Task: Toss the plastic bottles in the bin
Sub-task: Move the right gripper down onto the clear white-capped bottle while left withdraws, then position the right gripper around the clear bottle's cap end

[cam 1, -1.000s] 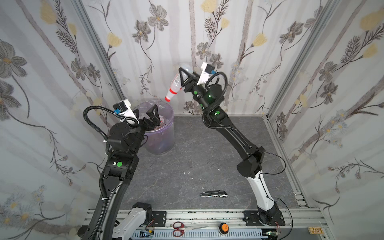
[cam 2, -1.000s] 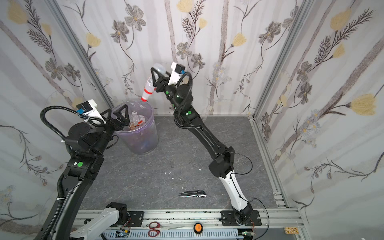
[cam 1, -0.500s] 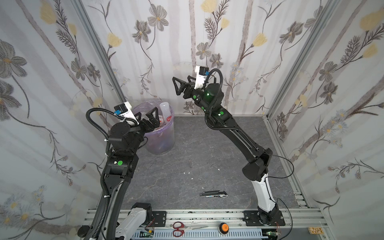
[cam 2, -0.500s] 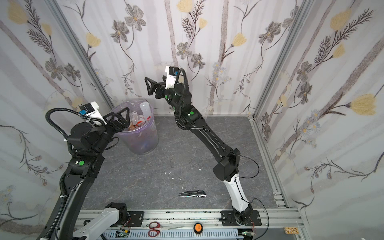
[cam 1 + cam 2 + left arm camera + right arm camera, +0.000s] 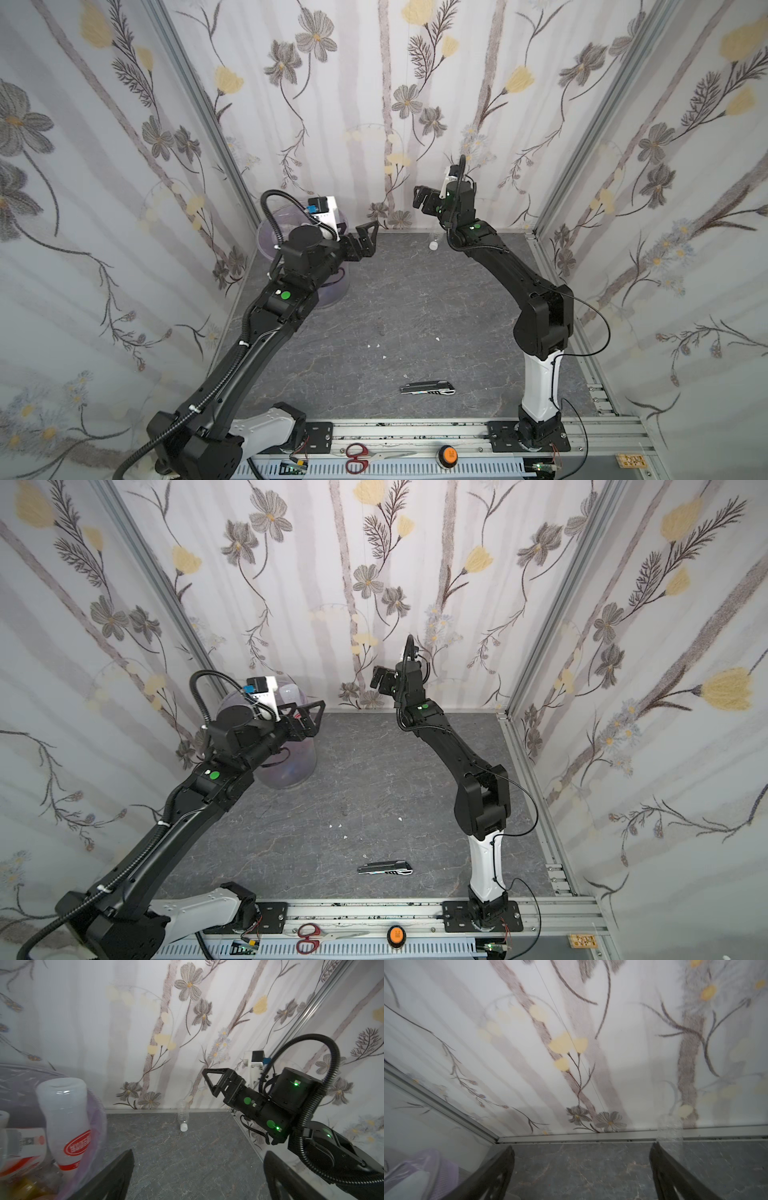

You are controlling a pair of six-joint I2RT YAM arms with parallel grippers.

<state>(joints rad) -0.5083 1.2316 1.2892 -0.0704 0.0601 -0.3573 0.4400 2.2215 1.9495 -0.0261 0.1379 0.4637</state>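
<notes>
The bin [image 5: 332,291] [image 5: 291,766], round, translucent and lined with lavender plastic, stands at the back left, half hidden behind my left arm. Several plastic bottles sit in it; a white one with a red label [image 5: 64,1118] stands upside down against the bin rim [image 5: 97,1105]. One clear bottle with a white cap [image 5: 433,243] [image 5: 183,1115] [image 5: 670,1128] lies by the back wall. My left gripper [image 5: 365,243] [image 5: 311,721] [image 5: 198,1155] is open and empty, just right of the bin. My right gripper [image 5: 419,199] [image 5: 380,681] [image 5: 582,1148] hangs open and empty, raised above the floor left of that bottle.
A grey folding utility knife [image 5: 428,388] [image 5: 385,869] lies on the dark floor near the front. Red-handled scissors [image 5: 361,455] and an orange knob [image 5: 446,455] rest on the front rail. Flowered walls close in the back and both sides.
My right gripper opened above the bin and the red-labelled bottle dropped in. That arm then swung right and lower. My left gripper shifted right, past the bin's edge.
</notes>
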